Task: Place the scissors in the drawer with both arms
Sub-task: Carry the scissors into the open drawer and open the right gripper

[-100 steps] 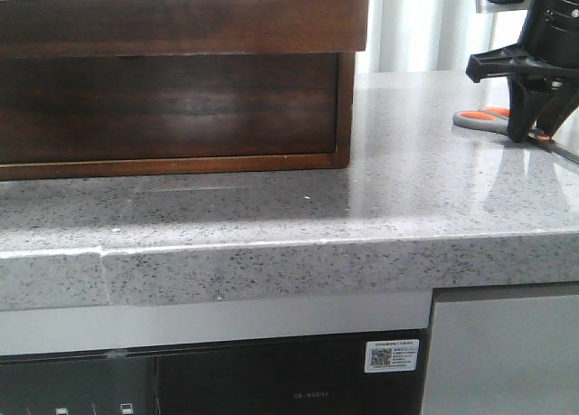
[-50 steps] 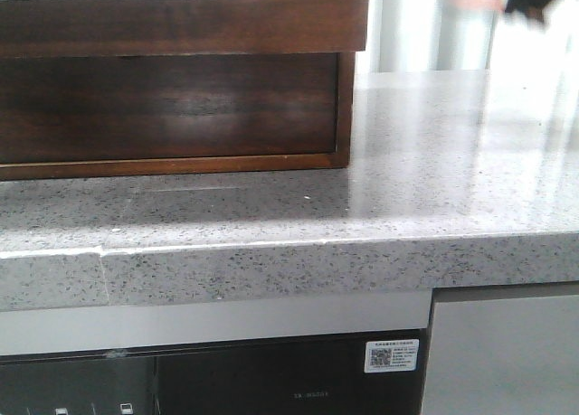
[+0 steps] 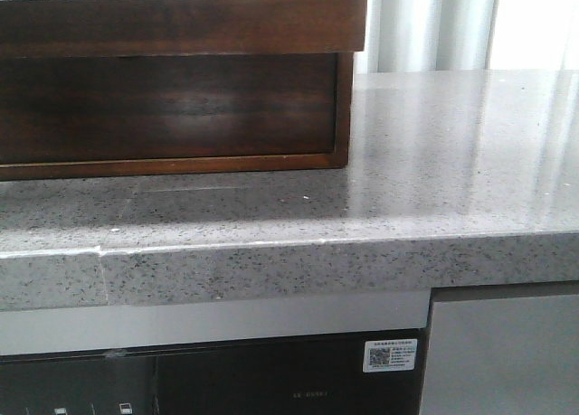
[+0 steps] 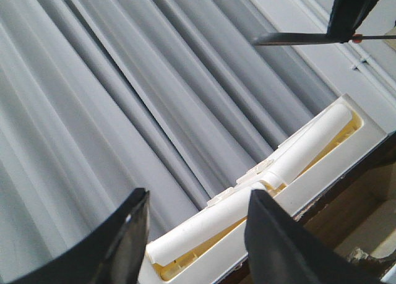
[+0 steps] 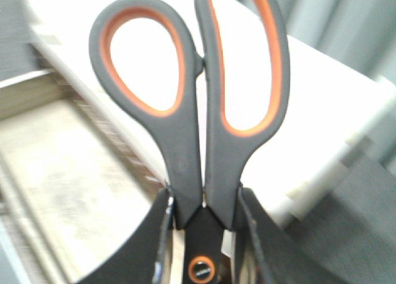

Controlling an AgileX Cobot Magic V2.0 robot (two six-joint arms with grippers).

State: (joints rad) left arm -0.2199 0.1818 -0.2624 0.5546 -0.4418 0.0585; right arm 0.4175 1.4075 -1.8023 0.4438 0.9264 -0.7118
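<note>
Dark drawer seen at ten o'clock on the grey counter, left gripper jaws spread apart and empty, scissors clamped near the pivot between right gripper jaws, handles at twelve o'clock.

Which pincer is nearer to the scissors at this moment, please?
The right. The right pincer is shut on the scissors, gripping them just below the handles. The left pincer is open and empty; the scissors show only far off in its wrist view.
</note>
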